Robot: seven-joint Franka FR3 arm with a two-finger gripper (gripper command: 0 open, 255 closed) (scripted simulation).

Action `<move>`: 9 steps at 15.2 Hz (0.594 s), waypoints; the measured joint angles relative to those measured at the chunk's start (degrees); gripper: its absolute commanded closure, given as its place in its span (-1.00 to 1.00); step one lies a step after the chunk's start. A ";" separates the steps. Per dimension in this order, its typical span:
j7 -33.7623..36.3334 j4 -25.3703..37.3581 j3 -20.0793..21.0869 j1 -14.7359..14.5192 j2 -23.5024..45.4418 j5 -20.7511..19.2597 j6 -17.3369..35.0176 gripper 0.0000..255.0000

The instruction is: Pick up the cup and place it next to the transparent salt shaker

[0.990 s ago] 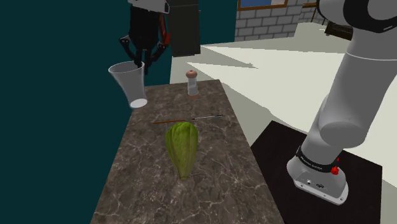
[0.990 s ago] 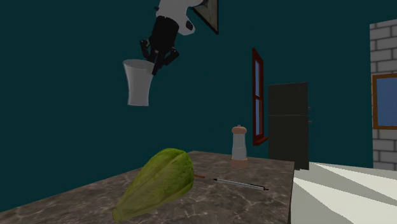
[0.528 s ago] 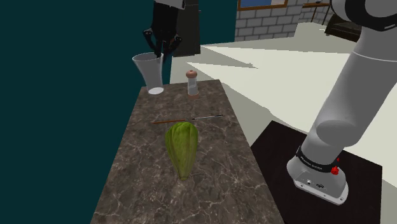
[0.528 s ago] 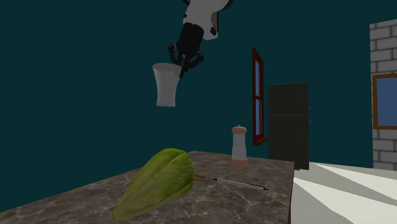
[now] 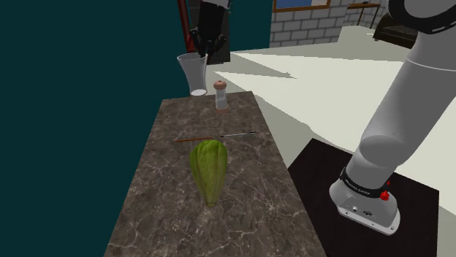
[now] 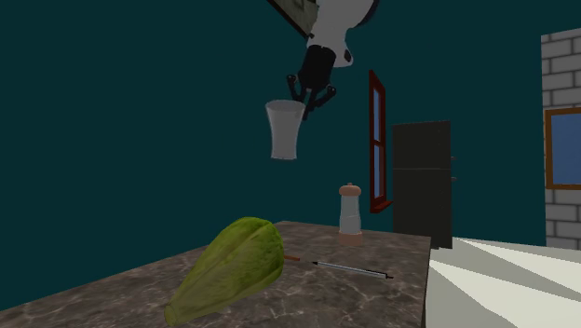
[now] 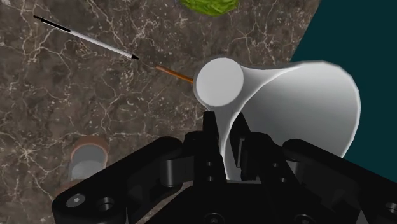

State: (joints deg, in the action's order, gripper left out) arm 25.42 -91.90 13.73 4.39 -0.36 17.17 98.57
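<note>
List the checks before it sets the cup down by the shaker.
1. Grip: gripper shut on cup wall, one finger inside, one outside: ok.
2. Cup attitude: upright, mouth up, in the second exterior view: ok.
3. Height: cup hangs well above counter, with room to descend: ok.
4. Shaker upright on counter: ok.
5. Spot beside shaker: pen and lettuce lie apart from it, nearer the stand: ok.
6. Cup over counter, not past its far edge: cannot tell.
</note>
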 measured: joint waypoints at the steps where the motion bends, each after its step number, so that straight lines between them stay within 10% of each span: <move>1: -1.10 0.92 -0.60 0.59 0.68 -0.04 -0.59 1.00; 9: -10.57 6.64 -5.65 5.94 4.69 0.27 -5.40 1.00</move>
State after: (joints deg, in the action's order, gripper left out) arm 14.85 -85.26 8.08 10.33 4.33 17.44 93.16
